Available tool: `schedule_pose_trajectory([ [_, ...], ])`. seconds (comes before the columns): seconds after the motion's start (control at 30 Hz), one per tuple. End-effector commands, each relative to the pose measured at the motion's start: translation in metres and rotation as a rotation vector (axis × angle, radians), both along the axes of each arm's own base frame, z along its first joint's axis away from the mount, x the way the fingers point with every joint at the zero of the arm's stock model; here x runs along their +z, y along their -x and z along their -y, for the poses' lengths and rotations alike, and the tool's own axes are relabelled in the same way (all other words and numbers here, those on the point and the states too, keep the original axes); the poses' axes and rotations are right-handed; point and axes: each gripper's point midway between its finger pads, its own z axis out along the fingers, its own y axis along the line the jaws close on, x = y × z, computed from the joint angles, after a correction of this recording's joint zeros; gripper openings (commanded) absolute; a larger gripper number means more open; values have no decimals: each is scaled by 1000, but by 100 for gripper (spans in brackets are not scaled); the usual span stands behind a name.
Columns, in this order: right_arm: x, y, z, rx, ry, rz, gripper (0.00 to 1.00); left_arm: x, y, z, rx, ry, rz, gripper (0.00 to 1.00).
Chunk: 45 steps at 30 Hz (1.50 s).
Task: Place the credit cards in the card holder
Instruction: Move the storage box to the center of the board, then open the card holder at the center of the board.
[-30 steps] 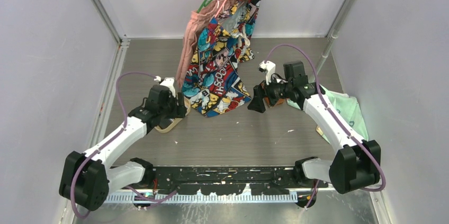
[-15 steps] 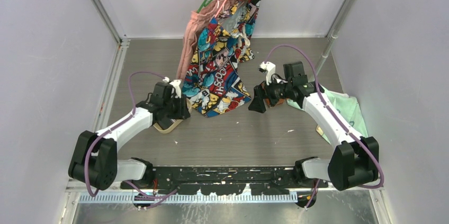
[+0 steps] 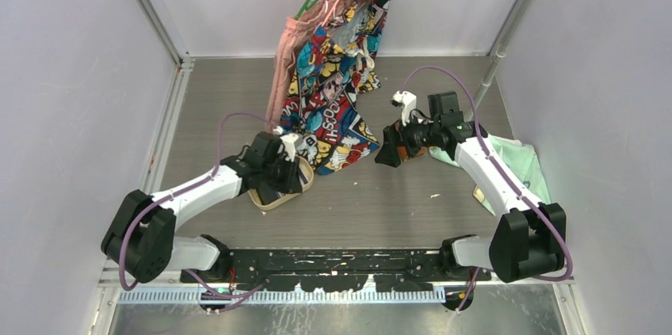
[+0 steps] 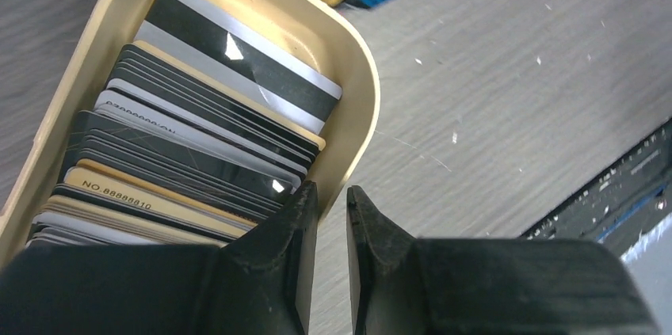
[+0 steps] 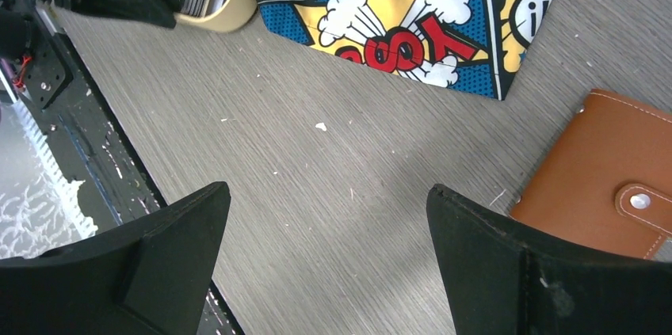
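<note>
— Firstly, the left side. What do you find?
— My left gripper (image 4: 331,192) is at the rim of an oval tray (image 4: 360,81). Its fingers stand narrow on the tray's wall, one inside and one outside. The cards (image 4: 198,129) are all in that tray, packed overlapping in a row: black, grey-striped and a few yellow. One yellow card shows printed digits.
— Centre of the table (image 3: 380,200)?
— A comic-print cloth (image 3: 333,105) hangs at the back and reaches down to the table. Its lower edge is just beside the tray's far end.
— And the right?
— My right gripper (image 5: 326,192) hovers over the table with its fingers spread wide, holding nothing. The wallet (image 5: 610,184) lies flat and closed just beside my right-hand finger, outside the gap. Its strap, with a round snap (image 5: 639,201), faces up. Wallet and tray are well apart. A pale green cloth (image 3: 519,165) lies beyond, under my right arm near the right wall.
</note>
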Motion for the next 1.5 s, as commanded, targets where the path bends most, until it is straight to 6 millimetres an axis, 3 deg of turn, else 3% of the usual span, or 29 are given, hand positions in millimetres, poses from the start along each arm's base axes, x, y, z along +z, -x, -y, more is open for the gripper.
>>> schedule_pose_trajectory([
  [0.0, 15, -13, 6, -18, 0, 55, 100, 5, 22, 32, -176, 34, 20, 21],
  [0.17, -12, -46, 53, -238, 182, 70, 99, -1, 47, 59, -372, 30, 37, 21],
  [0.33, -48, -74, 93, -399, 386, 17, 100, -1, 58, 66, -451, 15, 61, 25],
  [0.43, -65, -86, 96, -431, 416, -61, 94, 12, 53, 64, -439, 14, 127, 30],
  [0.6, -75, -104, 98, -468, 417, -103, 89, 52, 45, 63, -379, 82, 258, 41],
  [0.77, -93, -118, 103, -474, 419, -167, 86, 101, 42, 63, -313, 226, 422, 55],
  [0.9, -105, -127, 106, -459, 428, -202, 85, 131, 42, 71, -240, 414, 521, 71],
  [1.07, -113, -129, 99, -394, 392, -264, 74, 156, 36, 92, -196, 619, 550, 73],
  [1.2, -114, -112, 79, -322, 316, -345, 53, 149, 22, 118, -185, 673, 469, 69],
  [1.3, -111, -90, 64, -275, 287, -404, 42, 137, 3, 139, -131, 686, 392, 65],
  [1.4, -109, -74, 53, -269, 265, -448, 41, 117, -11, 161, -93, 656, 322, 64],
  [1.47, -106, -71, 55, -272, 274, -431, 47, 98, -19, 176, -77, 616, 281, 62],
])
